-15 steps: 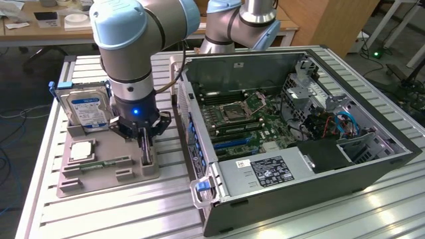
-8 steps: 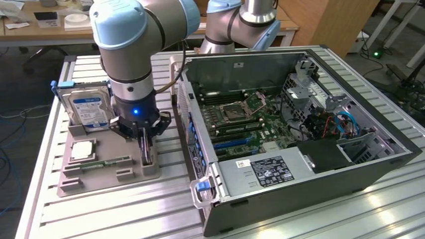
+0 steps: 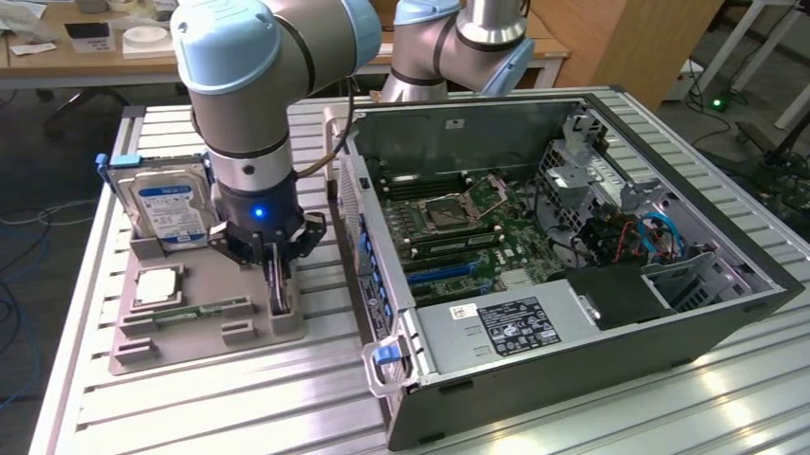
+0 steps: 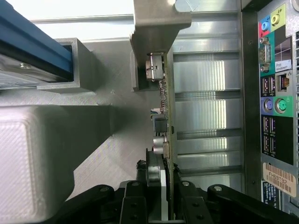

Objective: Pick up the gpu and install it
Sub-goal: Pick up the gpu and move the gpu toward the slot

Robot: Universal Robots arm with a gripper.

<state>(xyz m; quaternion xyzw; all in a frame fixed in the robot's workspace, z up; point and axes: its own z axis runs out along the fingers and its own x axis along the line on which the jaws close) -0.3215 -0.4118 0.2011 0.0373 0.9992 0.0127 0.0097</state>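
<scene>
- Arm is down over the grey parts holder on the counter, on the exterior view's left, beside the open computer case.
- The gpu stands on edge in its slot at the holder's case-side end. It is not lifted out, as far as I can judge.
- Pincer sits right on the gpu's upper edge. The wrist view shows it astride the card, edge-on.
- The pincer is clamped on the card, not just around it.
- In the wrist view the card's metal end bracket is at the far end, up against a holder post, which fits the card being seated.
- Hard drive, processor chip and memory stick sit in their own spots in the holder, untouched.
- Motherboard lies exposed in the case, and I see no card standing in its expansion slots.
- Judgement: early stage, at the grasp. Lift, carry to the case and seating are all left to do.
</scene>
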